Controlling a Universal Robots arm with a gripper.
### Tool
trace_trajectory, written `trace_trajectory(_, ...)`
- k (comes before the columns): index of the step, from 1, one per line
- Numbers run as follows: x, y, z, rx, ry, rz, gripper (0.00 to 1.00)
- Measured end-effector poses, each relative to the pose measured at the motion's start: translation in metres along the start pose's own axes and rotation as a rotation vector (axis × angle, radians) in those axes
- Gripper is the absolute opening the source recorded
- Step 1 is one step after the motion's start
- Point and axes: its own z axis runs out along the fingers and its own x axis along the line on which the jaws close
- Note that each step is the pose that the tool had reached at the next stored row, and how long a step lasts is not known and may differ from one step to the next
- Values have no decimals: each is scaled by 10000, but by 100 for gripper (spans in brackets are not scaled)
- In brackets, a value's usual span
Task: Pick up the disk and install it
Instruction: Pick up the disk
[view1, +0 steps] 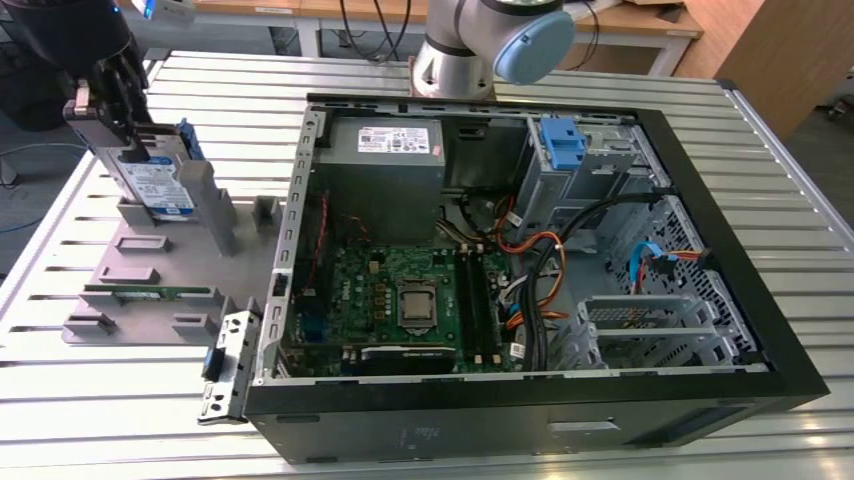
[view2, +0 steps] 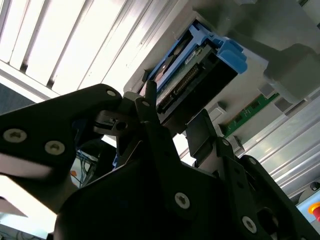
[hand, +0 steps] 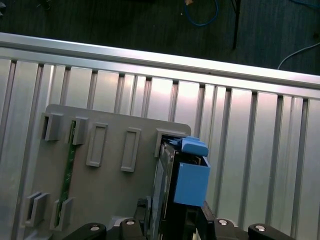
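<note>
At the exterior view's left, the claw (view1: 114, 105) comes down from above on the disk (view1: 150, 180). The disk stands on edge at the far slot of a grey plastic stand (view1: 147, 250), well apart from the open PC case (view1: 787, 330). Can't tell whether its lower end is seated in the slot or just clear of it.

Both wrist views give the grip close up. In the first wrist view the black claw (hand: 172, 215) has one finger on each flat side of the disk (hand: 164, 170), closed in tight against it. The blue plastic frame (hand: 190, 182) is boxy, w/ a tab at the far end. The second wrist view looks along the fingers (view2: 150, 100) at the disk's (view2: 190, 80) end face: a dark connector strip, a silver metal edge and a blue clip corner.

The stand is matt grey w/ raised rectangular pockets, and a green memory stick (view1: 147, 292) lies in one of them. The same stick (hand: 67, 165) shows as a thin green strip in the first wrist view. The desk (view1: 120, 410) is ribbed aluminium, shiny, w/ long slats; the first wrist view takes in dark floor (hand: 100, 20) beyond its edge.

The exterior view takes in the rest:
- the arm's base (view1: 467, 50) behind the case
- a grey power box (view1: 387, 140) w/ white label
- a lone blue bracket (view1: 567, 145) at the drive bay
- a green circuit board (view1: 400, 290)
- orange & black cables (view1: 547, 260) across the case's middle
- a small metal bracket (view1: 227, 365) just beside the case, between it & the stand
</note>
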Motion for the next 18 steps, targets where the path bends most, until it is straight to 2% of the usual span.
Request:
trace_trajectory(5, -1, 1, -29, 0, 0, 0, 50)
trace_trajectory(18, -1, 1, -13, 24, 3, -1, 50)
